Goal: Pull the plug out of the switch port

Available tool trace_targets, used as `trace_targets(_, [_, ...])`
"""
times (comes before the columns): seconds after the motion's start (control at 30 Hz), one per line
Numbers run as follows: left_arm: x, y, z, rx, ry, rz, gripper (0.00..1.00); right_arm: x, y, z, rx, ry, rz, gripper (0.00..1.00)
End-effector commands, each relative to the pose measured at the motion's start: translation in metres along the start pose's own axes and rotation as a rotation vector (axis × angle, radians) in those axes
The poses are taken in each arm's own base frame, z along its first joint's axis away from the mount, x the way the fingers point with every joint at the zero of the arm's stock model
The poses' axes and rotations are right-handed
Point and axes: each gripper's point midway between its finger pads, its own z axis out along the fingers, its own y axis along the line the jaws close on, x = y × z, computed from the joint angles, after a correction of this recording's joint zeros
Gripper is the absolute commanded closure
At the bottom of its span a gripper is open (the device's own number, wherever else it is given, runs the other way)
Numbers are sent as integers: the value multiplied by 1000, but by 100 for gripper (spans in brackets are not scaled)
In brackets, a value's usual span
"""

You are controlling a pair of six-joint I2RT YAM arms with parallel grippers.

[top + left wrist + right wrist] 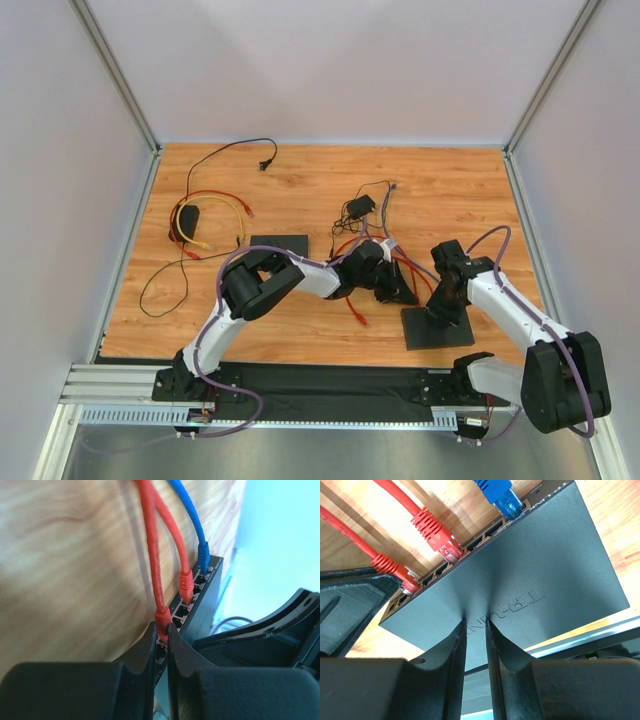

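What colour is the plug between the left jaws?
Red. The plug shows best in the left wrist view, pinched between the left jaws at the switch.

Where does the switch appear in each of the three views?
Top external: the switch is the flat black box right of centre, under the right gripper.
Left wrist: edge-on at centre, ports showing.
Right wrist: its top fills the middle.
Shared landmark: the red cables at its ports.

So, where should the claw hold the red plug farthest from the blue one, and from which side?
Take the red plug by its short boot, right at the port face of the switch. Come from the row end away from the blue plug: ports there look empty, so nothing crowds the grip. The left claw grips it this way.
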Motion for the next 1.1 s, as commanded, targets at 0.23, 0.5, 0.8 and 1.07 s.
trace_targets(0.23, [-52,26,-11,-91,-192,-124,100,5,-20,22,99,1,-8,76])
trace_targets(0.5, [-48,33,0,14,-180,-292,100,5,-21,21,99,-1,-9,76])
trace_targets(0.8, [-72,22,-25,-161,-252,55,100,5,-19,21,91,1,-7,76])
trace_targets(1.07, [-66,7,-19,-59,-198,41,100,6,-18,23,91,9,-10,75])
